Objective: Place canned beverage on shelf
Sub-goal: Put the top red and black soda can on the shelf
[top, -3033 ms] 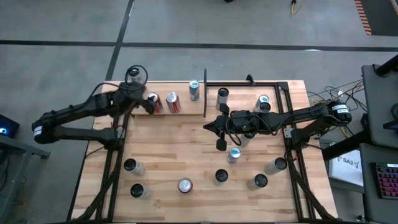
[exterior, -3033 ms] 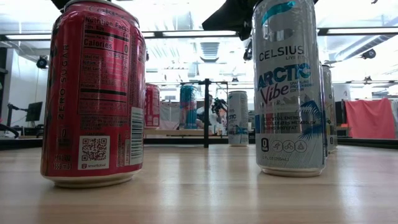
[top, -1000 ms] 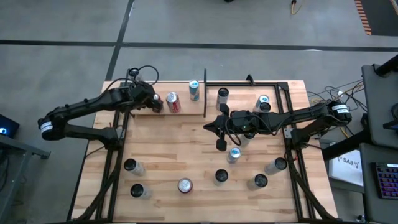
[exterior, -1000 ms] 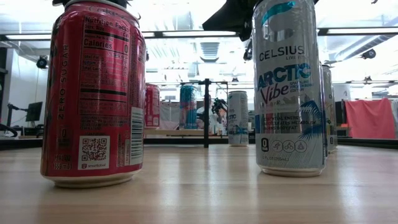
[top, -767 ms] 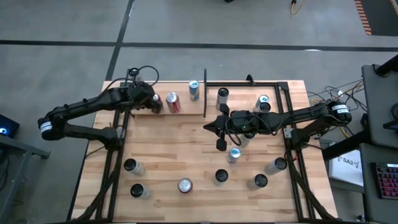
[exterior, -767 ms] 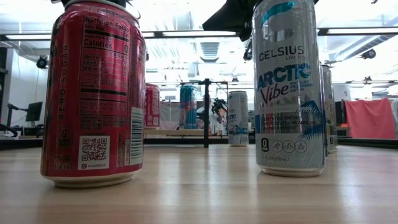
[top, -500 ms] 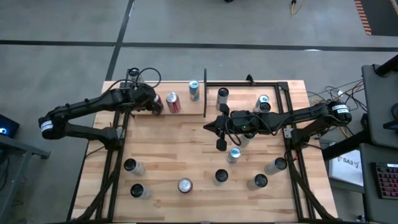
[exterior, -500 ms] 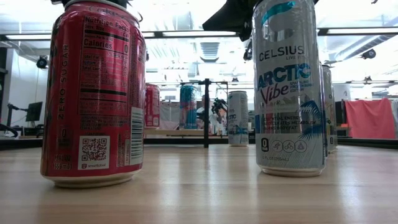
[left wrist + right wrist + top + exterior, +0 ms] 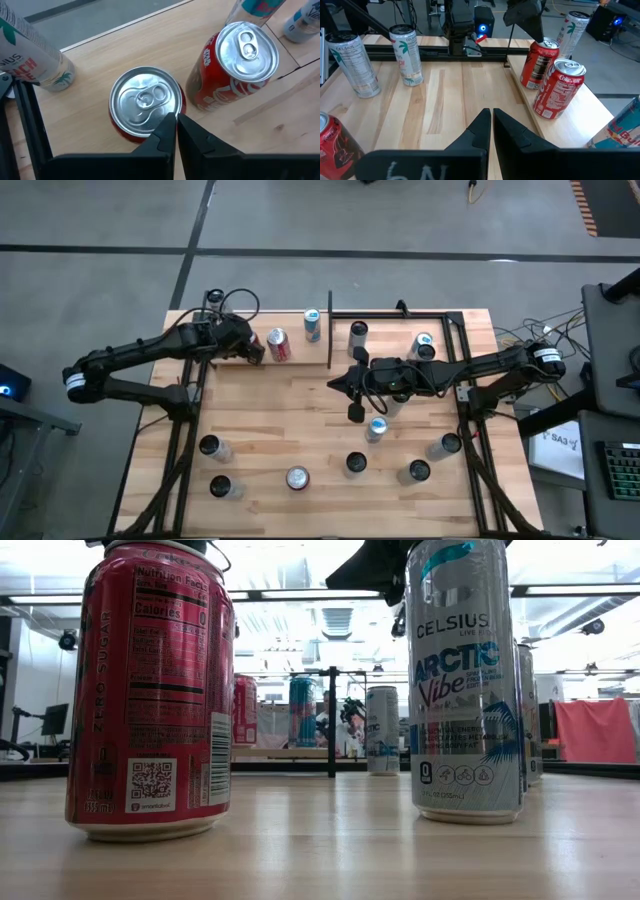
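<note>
in the high view the left hand (image 9: 256,352) is in the upper left part of the frame, over the shelf (image 9: 290,362), a pale plywood panel at the far edge of the table (image 9: 300,430). its fingers are together and hold nothing. in the left wrist view the closed fingertips (image 9: 172,125) hang just above the rim of a dark red can (image 9: 145,104), which stands upright on the shelf. a second red can (image 9: 235,67) stands just beside it, also upright. in the high view this second can (image 9: 278,343) is right of the left hand, and a blue can (image 9: 312,323) stands further right, next to a black upright rod (image 9: 330,330).

the right hand (image 9: 340,384) is near the middle of the frame, above the bare table, with its fingers together and empty. a blue and white can (image 9: 376,427) stands just below the right arm. several more cans stand in the lower part of the frame, well apart from each other.
</note>
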You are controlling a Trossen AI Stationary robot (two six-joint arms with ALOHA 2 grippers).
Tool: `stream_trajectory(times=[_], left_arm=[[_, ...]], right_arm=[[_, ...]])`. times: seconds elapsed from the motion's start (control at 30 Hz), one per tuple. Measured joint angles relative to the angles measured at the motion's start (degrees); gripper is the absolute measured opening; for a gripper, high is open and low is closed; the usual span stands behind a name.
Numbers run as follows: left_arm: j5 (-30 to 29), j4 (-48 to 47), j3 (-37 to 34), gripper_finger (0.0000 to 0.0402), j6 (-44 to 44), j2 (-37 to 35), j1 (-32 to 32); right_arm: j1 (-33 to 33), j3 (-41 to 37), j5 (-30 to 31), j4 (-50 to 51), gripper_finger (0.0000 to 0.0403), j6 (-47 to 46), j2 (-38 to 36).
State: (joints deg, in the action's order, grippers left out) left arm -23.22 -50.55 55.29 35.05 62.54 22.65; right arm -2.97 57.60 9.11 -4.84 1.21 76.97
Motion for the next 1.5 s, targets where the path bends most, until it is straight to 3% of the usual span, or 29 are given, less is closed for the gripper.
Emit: stream_trajectory(times=[0.4, 0.93, 1.5], left_arm=[[-3.9, -0.2, 0.1, 0.0000, -13.7, -0.3, 0.1], [-0.2, 0.3, -1.3, 0.0000, 0.0, -0.3, -0.9], [0.0, 1.1, -1.4, 0.0000, -4.9, -1.0, -1.6]], right_arm=[[0.0, 0.0, 0.0, 0.3, 0.0011, -0.1, 0.0], [0.0, 0.0, 0.0, 0.3, 0.0011, -1.2, 0.0], [0.0, 0.0, 0.0, 0.3, 0.0011, -1.2, 0.0]])
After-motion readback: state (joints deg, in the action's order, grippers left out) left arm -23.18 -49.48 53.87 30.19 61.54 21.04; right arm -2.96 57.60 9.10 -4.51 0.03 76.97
